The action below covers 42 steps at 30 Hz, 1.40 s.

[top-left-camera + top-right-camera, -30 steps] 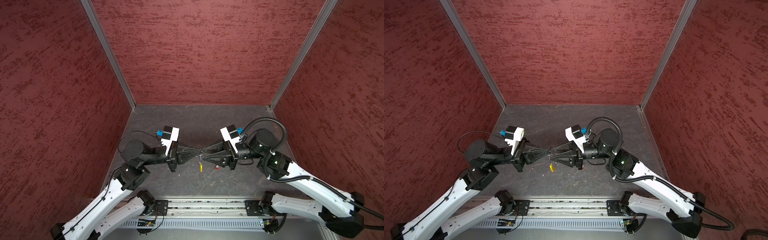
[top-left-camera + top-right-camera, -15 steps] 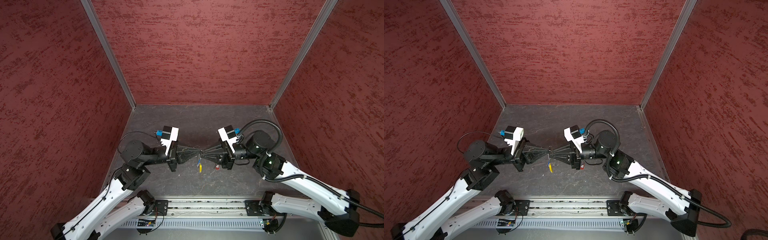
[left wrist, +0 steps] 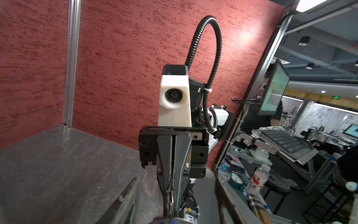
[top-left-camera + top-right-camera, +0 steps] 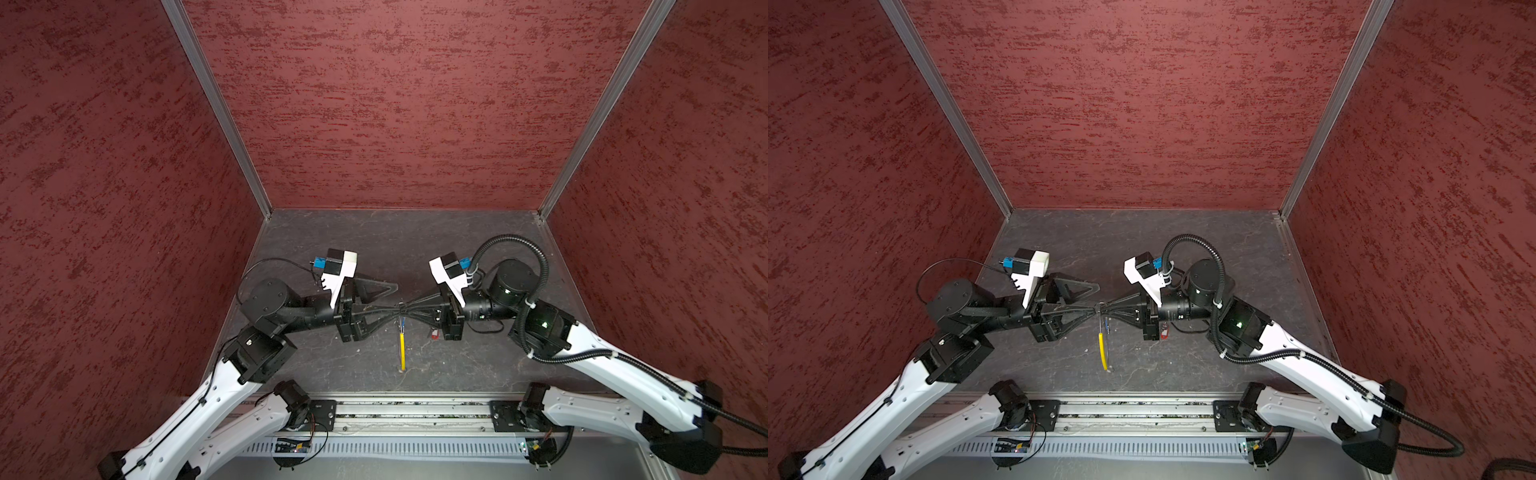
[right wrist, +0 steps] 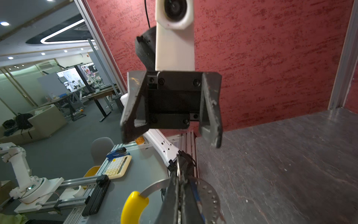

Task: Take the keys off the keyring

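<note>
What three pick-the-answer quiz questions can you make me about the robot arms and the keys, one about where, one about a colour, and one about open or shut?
1. Where is the red tag?
A) On the table by the right gripper
B) Up in the air
C) Inside a cup

2. What colour is the strip of the keyring that hangs down?
A) Green
B) Pink
C) Yellow

3. How is the left gripper?
A) Shut tight
B) Open
C) Out of sight

Answers:
1 A: both top views show it lying on the grey surface beside that gripper's body.
2 C: the dangling strip is bright yellow in both top views.
3 B: the right wrist view shows its fingers spread wide apart.
</note>
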{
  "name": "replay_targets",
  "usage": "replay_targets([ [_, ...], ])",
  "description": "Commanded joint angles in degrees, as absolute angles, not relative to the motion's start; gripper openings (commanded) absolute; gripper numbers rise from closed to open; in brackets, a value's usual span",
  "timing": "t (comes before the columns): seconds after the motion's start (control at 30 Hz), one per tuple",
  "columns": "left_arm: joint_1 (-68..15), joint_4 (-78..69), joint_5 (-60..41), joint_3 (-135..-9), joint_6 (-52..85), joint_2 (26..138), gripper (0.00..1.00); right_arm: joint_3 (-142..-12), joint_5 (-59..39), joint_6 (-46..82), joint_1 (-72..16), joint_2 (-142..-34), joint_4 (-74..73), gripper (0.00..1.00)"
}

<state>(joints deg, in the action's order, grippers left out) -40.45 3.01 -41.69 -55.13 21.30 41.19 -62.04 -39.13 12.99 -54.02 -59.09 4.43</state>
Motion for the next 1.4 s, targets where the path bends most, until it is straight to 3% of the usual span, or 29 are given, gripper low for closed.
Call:
replay_targets([
  [0.0, -39.93, 12.91, -40.86, -59.58, 18.63, 42.02, 0.69, -66.31, -34.76, 8.81, -54.39, -58.22, 15.49, 0.0],
  [0.1, -39.51, 20.18, -41.98, -62.72, 17.17, 44.44, 0.73, -68.14, -34.39, 7.45, -54.4, -58.71, 20.97, 0.0],
  [0.27, -37.7, 27.9, -46.71, -66.24, 15.22, 48.38, 0.7, -70.9, -35.22, 3.06, -54.1, -59.59, 28.35, 0.0],
  [0.43, -35.65, 30.36, -52.27, -67.84, 14.51, 51.53, 0.48, -74.01, -38.31, -1.46, -52.69, -62.02, 34.95, 0.0],
  [0.7, -34.81, 32.55, -56.2, -69.69, 13.71, 54.71, 0.32, -75.75, -39.61, -2.86, -49.95, -62.75, 37.09, 0.0],
  [1.07, -34.77, 33.47, -54.45, -69.88, 11.87, 56.49, 0.36, -76.9, -42.61, -2.38, -47.41, -64.01, 36.13, 0.0],
  [1.37, -34.34, 32.58, -55.73, -70.72, 11.09, 58.86, 0.28, -77.82, -44.11, -1.68, -45.52, -64.95, 35.65, 0.0],
])
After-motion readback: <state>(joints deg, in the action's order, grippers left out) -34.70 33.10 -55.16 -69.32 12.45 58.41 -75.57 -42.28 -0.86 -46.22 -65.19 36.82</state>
